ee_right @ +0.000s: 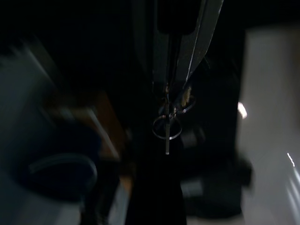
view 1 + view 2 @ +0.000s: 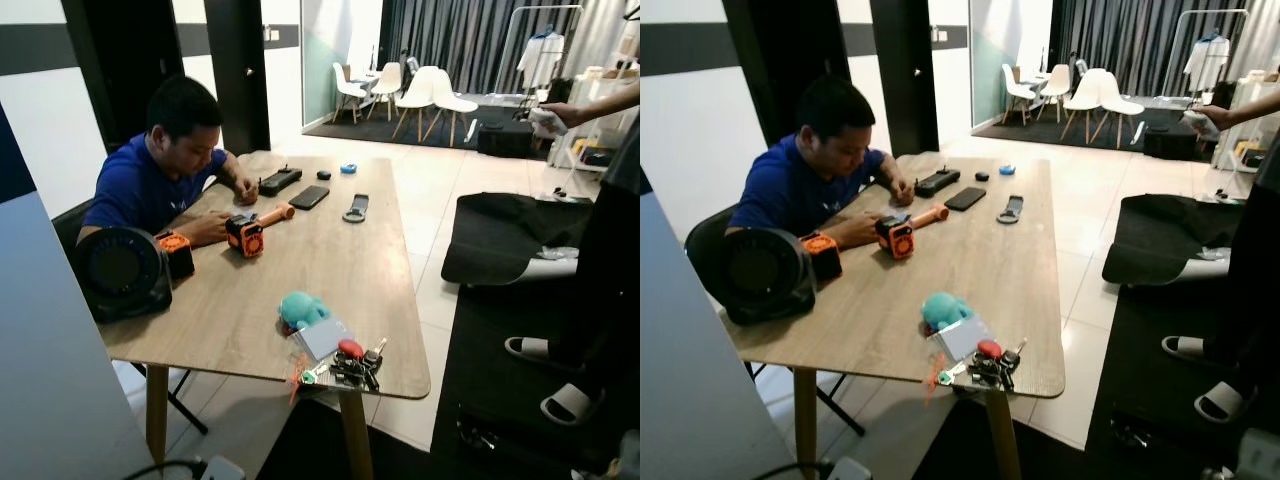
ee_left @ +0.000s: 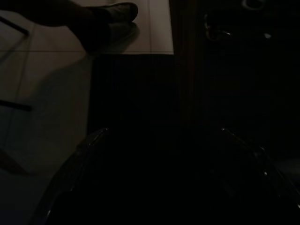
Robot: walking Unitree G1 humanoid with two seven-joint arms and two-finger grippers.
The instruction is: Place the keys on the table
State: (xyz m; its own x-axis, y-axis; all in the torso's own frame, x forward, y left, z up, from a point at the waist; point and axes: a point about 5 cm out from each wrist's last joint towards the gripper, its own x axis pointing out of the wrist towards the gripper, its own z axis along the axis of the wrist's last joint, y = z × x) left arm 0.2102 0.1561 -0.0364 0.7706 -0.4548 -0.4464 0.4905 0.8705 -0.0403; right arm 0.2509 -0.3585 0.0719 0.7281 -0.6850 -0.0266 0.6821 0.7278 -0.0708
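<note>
Carrying: right gripper (image 1: pixel 174 101) pinching a key ring (image 1: pixel 167 127), fingers closed.
Remaining: reach the wooden table (image 2: pixel 330 260), release keys.
Left gripper: grip unclear.

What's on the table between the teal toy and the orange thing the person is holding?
Nothing: bare wood lies between the teal toy and the orange tool, seen in both eye views.

Home living-dining space, wooden table (image 2: pixel 300 270), white chairs (image 2: pixel 425 95), clothes rack (image 2: pixel 545 40)
</note>
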